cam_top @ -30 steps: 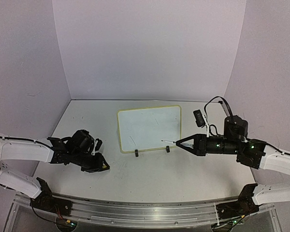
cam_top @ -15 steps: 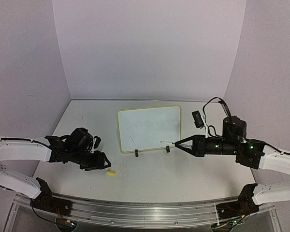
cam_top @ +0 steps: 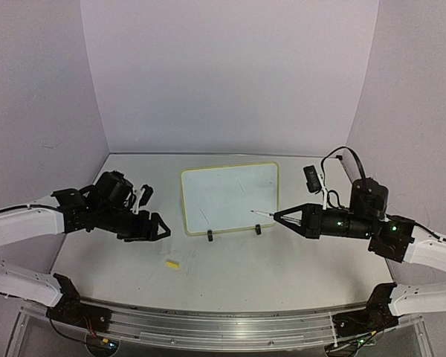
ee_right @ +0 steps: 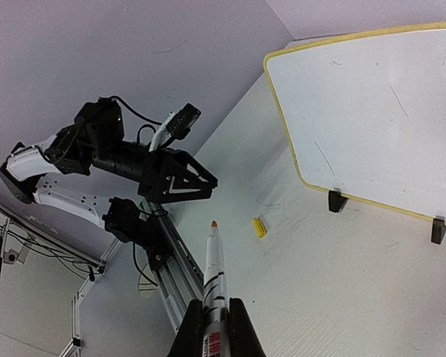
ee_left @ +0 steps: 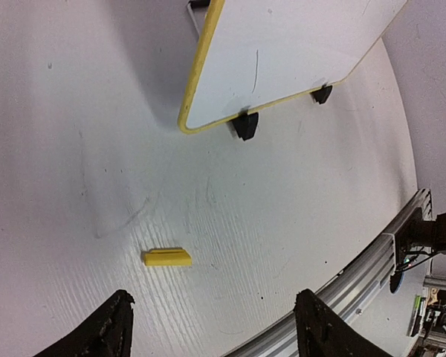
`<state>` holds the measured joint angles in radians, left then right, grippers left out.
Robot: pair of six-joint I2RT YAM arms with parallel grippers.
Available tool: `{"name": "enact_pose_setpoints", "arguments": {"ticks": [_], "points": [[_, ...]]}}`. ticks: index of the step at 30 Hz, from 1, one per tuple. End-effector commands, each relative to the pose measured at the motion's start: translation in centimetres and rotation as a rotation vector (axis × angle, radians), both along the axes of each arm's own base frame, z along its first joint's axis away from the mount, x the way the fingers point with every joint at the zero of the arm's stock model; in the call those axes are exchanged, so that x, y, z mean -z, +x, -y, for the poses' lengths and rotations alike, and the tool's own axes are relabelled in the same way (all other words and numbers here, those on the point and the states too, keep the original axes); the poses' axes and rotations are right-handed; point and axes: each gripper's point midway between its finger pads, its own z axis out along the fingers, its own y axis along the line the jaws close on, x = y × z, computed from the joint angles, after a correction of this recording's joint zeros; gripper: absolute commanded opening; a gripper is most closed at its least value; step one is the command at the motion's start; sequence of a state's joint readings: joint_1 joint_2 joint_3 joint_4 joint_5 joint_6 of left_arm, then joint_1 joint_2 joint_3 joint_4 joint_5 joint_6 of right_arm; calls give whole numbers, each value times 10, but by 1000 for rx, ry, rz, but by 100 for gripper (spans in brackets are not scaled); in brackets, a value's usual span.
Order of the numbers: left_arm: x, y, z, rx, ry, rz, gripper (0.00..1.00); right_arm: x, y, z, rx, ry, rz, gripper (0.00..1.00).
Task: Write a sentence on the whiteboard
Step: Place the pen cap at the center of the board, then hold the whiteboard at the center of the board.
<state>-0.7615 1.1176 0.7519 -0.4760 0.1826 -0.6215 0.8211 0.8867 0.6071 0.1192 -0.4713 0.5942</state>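
Right gripper is clamped on the marker, its bare tip aimed at the whiteboard standing just ahead of it, near the lower right edge. Meet the surface squarely and press lightly (it only rests on two clip feet) — starting high and left. Left gripper hangs spread and empty, the yellow cap on the tabletop beneath it.
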Motion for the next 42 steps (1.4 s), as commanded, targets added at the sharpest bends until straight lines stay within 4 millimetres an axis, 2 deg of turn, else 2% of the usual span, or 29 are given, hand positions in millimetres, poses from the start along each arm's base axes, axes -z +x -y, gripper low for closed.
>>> {"name": "enact_pose_setpoints", "arguments": {"ticks": [1,4,9,13,18,24,35,39,42], "points": [[-36,14,-1,104,11,52,74,-10,1,0,14,24,21,0],[-61,27,-1,136,-7,90,75,-10,2,-1,12,20,14,0],[-98,59,-7,165,-48,207,75,-14,5,-5,8,14,25,0],[-130,79,7,217,-149,362,75,-14,12,-13,5,1,34,0],[-148,101,26,305,-181,468,75,-18,20,-26,-12,24,57,0],[-145,118,42,454,-257,508,75,-15,32,-40,-15,37,63,0],[-102,152,56,549,-159,490,75,-9,46,-63,-36,78,44,0],[-91,162,62,566,-145,473,73,-9,45,-66,-52,106,35,0],[-84,166,64,578,-138,468,67,-9,43,-65,-54,113,33,0]]}}
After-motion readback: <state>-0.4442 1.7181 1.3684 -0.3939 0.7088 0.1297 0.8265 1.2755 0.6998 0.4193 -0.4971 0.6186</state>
